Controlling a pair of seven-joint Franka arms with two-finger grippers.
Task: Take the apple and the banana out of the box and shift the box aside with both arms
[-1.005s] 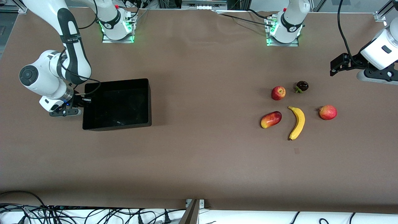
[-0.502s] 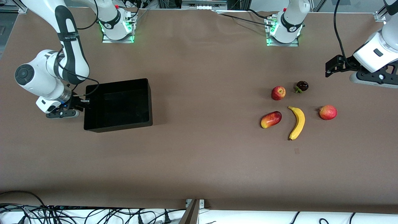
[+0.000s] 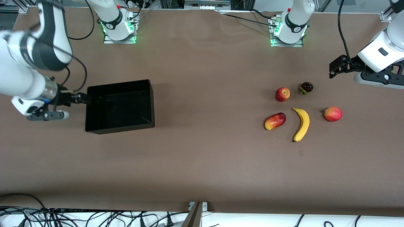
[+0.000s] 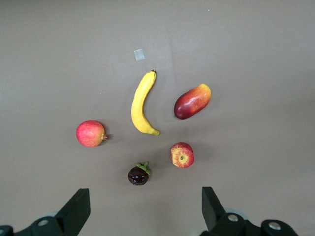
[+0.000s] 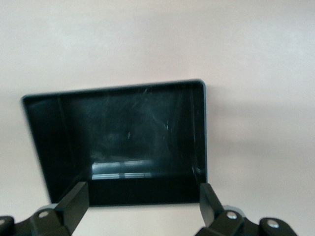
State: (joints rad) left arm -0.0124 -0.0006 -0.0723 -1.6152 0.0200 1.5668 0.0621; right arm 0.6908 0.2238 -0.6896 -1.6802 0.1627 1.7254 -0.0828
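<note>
The black box [image 3: 120, 128] sits at the right arm's end of the table and is empty. My right gripper [image 3: 82, 98] is open and hangs just off the box's end wall, holding nothing; its wrist view shows the box [image 5: 147, 192] just ahead of the open gripper [image 5: 140, 205]. The yellow banana [image 3: 302, 124] and the red apple [image 3: 282, 94] lie at the left arm's end. My left gripper [image 3: 335, 67] is open and empty, up in the air over that end. Its wrist view [image 4: 145, 216] looks down on the banana [image 4: 141, 104] and the apple [image 4: 182, 155].
Around the banana lie a red-yellow mango [image 3: 275, 121], a dark mangosteen [image 3: 306, 87] and a round red fruit [image 3: 332, 113]. A small pale mark [image 3: 301, 153] is on the brown table, nearer the camera than the banana. Cables run along the table's near edge.
My right gripper has let go of the box's end wall, lifted and drawn back toward the right arm's end. The box shifted slightly. My left gripper moved sideways a little.
</note>
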